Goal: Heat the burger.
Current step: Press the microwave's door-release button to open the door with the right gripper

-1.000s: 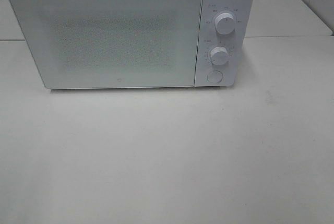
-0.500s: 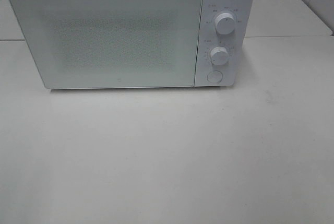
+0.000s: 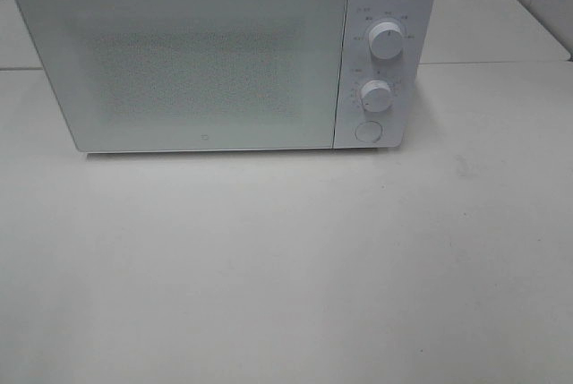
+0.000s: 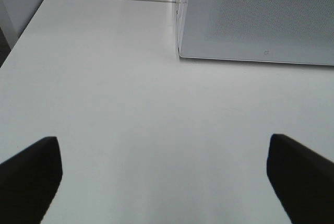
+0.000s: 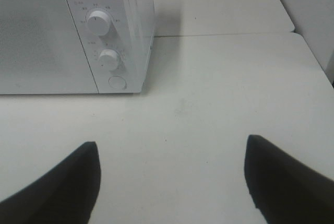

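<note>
The burger is out of view in every frame. A white microwave stands at the back of the table with its door shut; the door also shows in the left wrist view. Two round knobs and a round button sit on its right panel, seen too in the right wrist view. My left gripper is open over bare table, short of the microwave's left front corner. My right gripper is open, nothing between its fingers, short of the control panel. Neither arm shows in the high view.
The white table stretches in front of the microwave. A second table surface adjoins it behind, with a seam between them. The table's left edge and right edge show in the wrist views.
</note>
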